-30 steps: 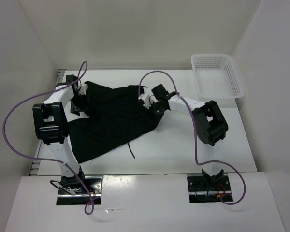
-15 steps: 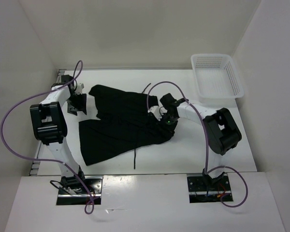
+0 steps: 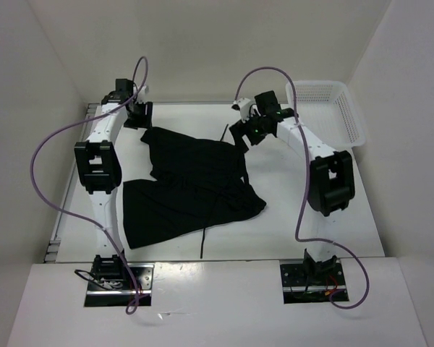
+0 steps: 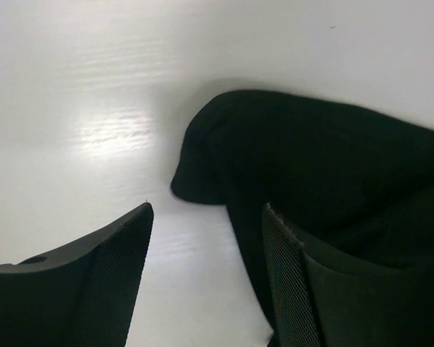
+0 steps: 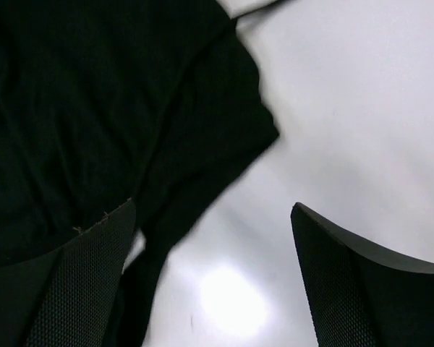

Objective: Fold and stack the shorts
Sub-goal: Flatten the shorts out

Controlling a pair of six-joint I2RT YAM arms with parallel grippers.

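The black shorts lie spread and rumpled on the white table, with a thin drawstring trailing off their near edge. My left gripper hovers open at their far left corner. In the left wrist view that gripper has bare table between its fingers, and the shorts' rounded corner lies just ahead and by the right finger. My right gripper is open at the far right corner. In its wrist view the gripper is over table, with the shorts' edge by the left finger.
A white mesh basket stands at the far right corner of the table. White walls close in the far, left and right sides. Purple cables loop off both arms above the cloth.
Both arms swung out to the far edge of the shorts. The right gripper left the shorts' right side and opened wide. The cloth has shifted slightly on the table.
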